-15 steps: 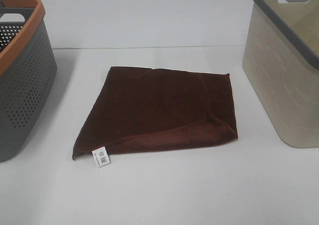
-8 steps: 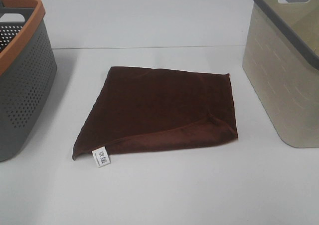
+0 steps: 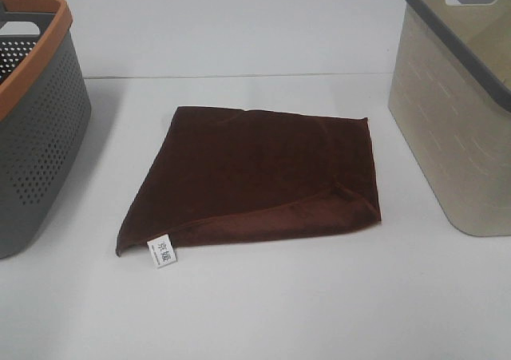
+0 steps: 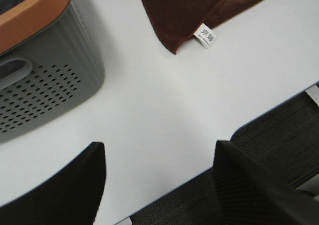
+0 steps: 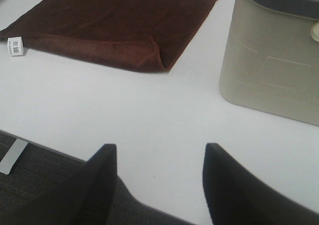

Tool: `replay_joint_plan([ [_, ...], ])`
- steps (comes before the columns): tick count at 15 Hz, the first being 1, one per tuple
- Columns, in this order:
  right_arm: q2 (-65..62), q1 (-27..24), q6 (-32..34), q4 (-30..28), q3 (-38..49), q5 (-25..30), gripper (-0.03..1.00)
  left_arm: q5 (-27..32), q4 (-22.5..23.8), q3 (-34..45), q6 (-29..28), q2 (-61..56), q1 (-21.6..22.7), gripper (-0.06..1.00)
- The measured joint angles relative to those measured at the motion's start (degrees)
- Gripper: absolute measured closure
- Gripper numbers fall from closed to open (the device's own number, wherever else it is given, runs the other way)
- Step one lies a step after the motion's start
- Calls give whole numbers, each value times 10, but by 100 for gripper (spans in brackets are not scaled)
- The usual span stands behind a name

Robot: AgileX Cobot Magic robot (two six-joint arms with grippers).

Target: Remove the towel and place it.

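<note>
The dark brown towel (image 3: 255, 174) lies flat and folded on the white table, between the two baskets, with its small white label (image 3: 162, 251) at the near left corner. It also shows in the left wrist view (image 4: 199, 5) and the right wrist view (image 5: 109, 20). My left gripper (image 4: 159, 185) is open and empty, over the table's near edge, well short of the towel. My right gripper (image 5: 159, 185) is open and empty, also at the near edge, short of the towel. Neither gripper shows in the high view.
A grey perforated basket with an orange rim (image 3: 36, 128) stands at the left, also in the left wrist view (image 4: 45, 70). A beige basket with a grey rim (image 3: 459, 112) stands at the right, also in the right wrist view (image 5: 271, 65). The white table (image 3: 263, 312) has a seam across the back.
</note>
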Motion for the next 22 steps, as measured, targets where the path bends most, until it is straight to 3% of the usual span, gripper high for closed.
replay_joint_plan([
  [1, 0, -2, 0, 0, 0, 0, 46, 0, 0, 0, 0, 0, 17, 34],
  [3, 0, -30, 0, 0, 0, 0, 46, 0, 0, 0, 0, -2, 93, 34],
  [5, 0, -105, 0, 0, 0, 0, 46, -1, 0, 0, 0, -49, 184, 34],
  [6, 0, -105, 0, 0, 0, 0, 46, -1, 0, 0, 0, -49, 184, 34],
  [8, -1, -155, 0, 0, 0, 0, 46, -1, 0, 0, 0, -124, 202, 34],
  [22, -66, -156, 0, 0, 2, -1, 46, -2, 0, 0, 0, -156, 202, 34],
])
